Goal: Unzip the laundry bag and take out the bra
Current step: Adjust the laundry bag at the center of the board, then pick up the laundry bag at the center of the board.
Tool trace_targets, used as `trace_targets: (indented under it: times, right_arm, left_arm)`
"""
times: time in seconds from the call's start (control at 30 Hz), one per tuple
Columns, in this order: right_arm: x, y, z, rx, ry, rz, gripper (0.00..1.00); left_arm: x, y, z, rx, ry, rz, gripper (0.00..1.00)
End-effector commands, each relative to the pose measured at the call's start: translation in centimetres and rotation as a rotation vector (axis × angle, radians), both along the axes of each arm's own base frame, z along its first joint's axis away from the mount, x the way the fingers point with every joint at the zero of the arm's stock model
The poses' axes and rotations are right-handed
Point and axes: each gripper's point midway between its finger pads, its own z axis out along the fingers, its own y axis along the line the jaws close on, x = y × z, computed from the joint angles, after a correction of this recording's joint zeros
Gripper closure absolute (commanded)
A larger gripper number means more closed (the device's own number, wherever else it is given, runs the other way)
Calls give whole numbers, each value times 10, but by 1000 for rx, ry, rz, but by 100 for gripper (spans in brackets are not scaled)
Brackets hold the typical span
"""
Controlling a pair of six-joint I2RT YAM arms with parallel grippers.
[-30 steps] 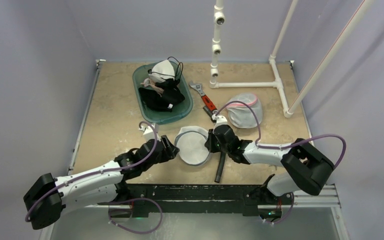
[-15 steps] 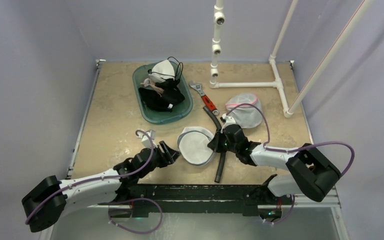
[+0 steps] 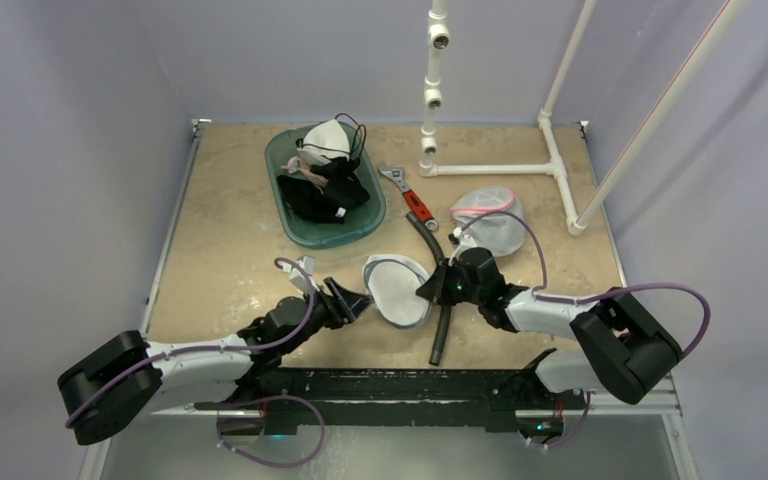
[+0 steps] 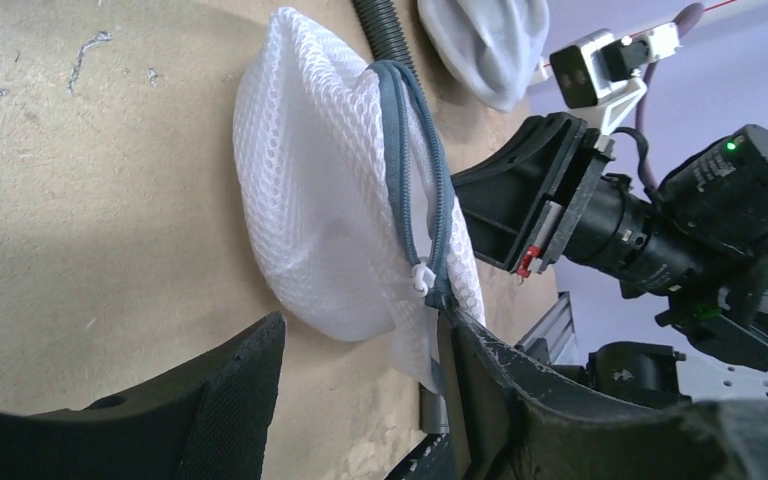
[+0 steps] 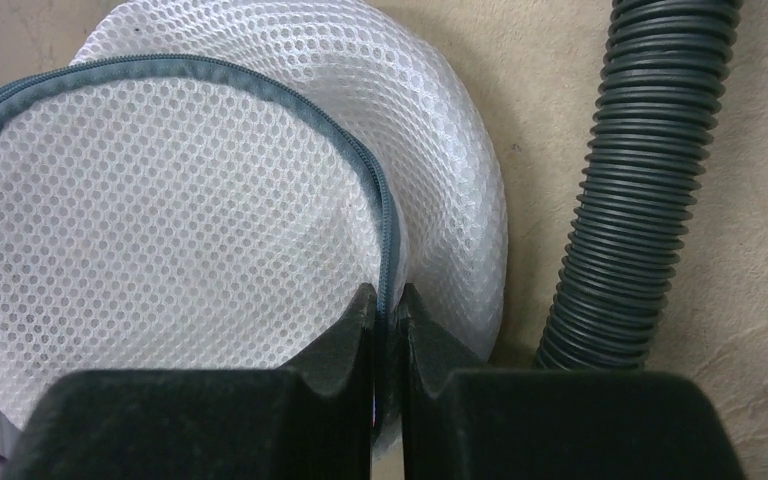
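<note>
Tan worktop (image 3: 230,230) fills middle. Green tub (image 3: 332,238) of clothes at back left. White net laundry bag (image 3: 397,288) sits near front, between both arms, zip looks closed. Black hose (image 3: 438,320) lies just right of bag. Right hand (image 5: 388,305) clenched on bag's grey zip edge. Left hand (image 3: 358,302) released, fingers wide, beside bag. Tiny white zip pull (image 4: 422,278) right by one left finger.

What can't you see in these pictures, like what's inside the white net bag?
Inside the laundry bag: every view shows only white mesh, so what it holds cannot be made out.
The bag's near rim: in the right wrist view, it is hidden behind the right gripper clamped on it.
The clothes in the green tub: in the top view, they are too small and tangled to sort.
</note>
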Motion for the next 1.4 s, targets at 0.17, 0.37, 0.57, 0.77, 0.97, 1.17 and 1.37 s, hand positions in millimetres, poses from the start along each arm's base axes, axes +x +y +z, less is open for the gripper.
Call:
trace_targets:
  times: [0.17, 0.37, 0.57, 0.77, 0.97, 1.17, 1.37]
  right_arm:
    - [3, 0, 16, 58, -31, -7, 100]
    - [4, -2, 17, 68, -32, -11, 100]
    - [3, -2, 19, 88, -26, -8, 100]
    - [3, -2, 20, 103, -22, -1, 100]
    - [1, -1, 20, 111, -22, 6, 100]
    - [1, -1, 23, 120, -24, 10, 100]
    - [0, 0, 25, 129, -27, 16, 100]
  left_arm:
    - [-8, 16, 8, -106, -20, 41, 45]
    - [-7, 21, 19, -133, -53, 56, 44]
    - [-7, 5, 17, -113, -48, -2, 44]
    - [-9, -2, 8, -136, -22, -24, 44]
    - [-5, -9, 21, -159, -60, -33, 45]
    - [-1, -17, 24, -155, -71, -49, 49]
    - [-1, -20, 19, -167, -59, -54, 49]
